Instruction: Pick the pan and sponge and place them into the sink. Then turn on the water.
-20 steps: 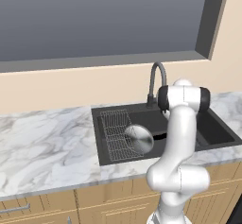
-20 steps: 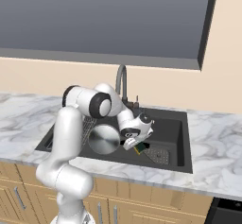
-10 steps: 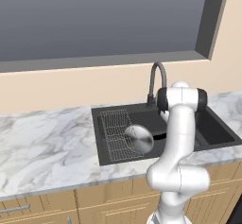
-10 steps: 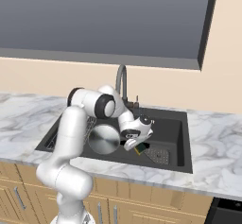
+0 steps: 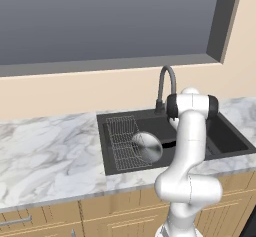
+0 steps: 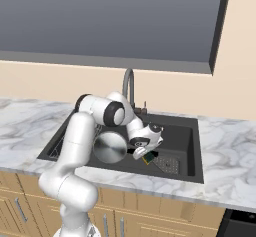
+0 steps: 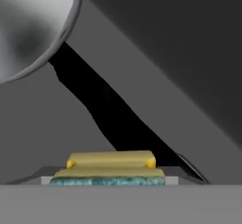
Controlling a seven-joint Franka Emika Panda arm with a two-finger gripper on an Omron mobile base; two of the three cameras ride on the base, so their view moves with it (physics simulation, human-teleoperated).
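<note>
The claw [image 6: 145, 155] hangs low inside the sink [image 6: 192, 143], open just above the sponge on the basin floor. The sponge, judged light and soft, is best pinched across its short sides. The pan [image 6: 109, 148], likely stiff and slippery, lies in the basin just beside the claw.

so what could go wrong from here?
1. The sponge sits right under the gripper and close beside the pan; a sloppy lift out could nudge the pan or drag the sponge.
2. The faucet stands close behind the arm, so swinging toward it risks a knock.
</note>
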